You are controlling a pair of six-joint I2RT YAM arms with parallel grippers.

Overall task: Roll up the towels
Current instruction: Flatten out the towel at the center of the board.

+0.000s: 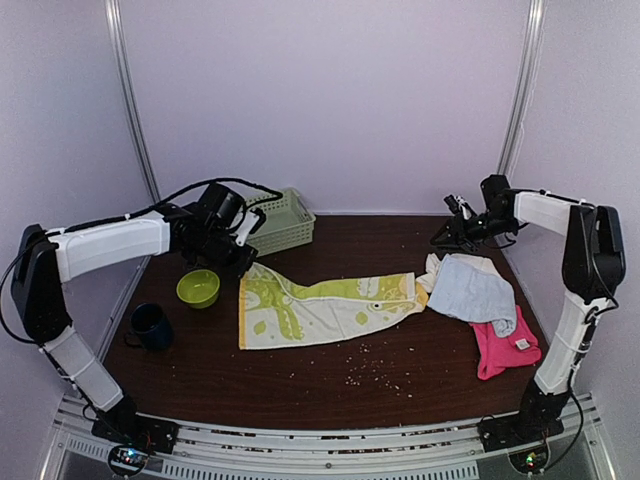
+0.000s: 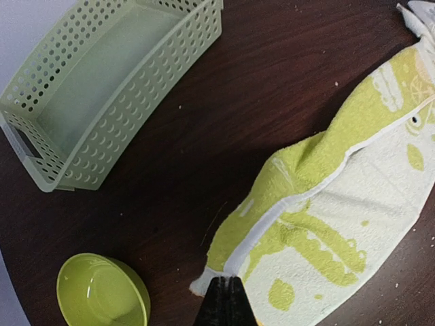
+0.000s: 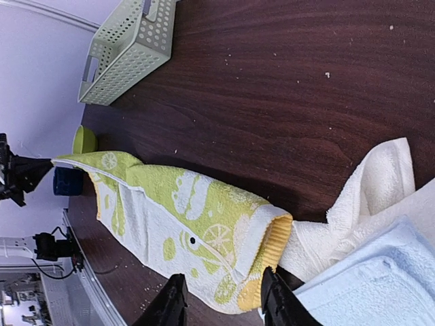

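Note:
The lime-green towel (image 1: pixel 320 305) with pale lemon print lies stretched across the middle of the table. My left gripper (image 1: pixel 243 267) is shut on its far left corner, and the pinched white hem shows in the left wrist view (image 2: pixel 216 277). My right gripper (image 1: pixel 442 238) is open and empty, hovering over the towel's folded right end (image 3: pixel 272 238). The cream-white towel (image 1: pixel 432 270) lies under the light blue towel (image 1: pixel 470 290). The hot pink towel (image 1: pixel 500 345) with a white tag lies at the near right.
A green plastic basket (image 1: pixel 280 222) stands at the back left. A lime bowl (image 1: pixel 198 288) and a dark blue mug (image 1: pixel 150 327) sit left of the towel. Crumbs (image 1: pixel 375 365) are scattered on the dark wood near the front.

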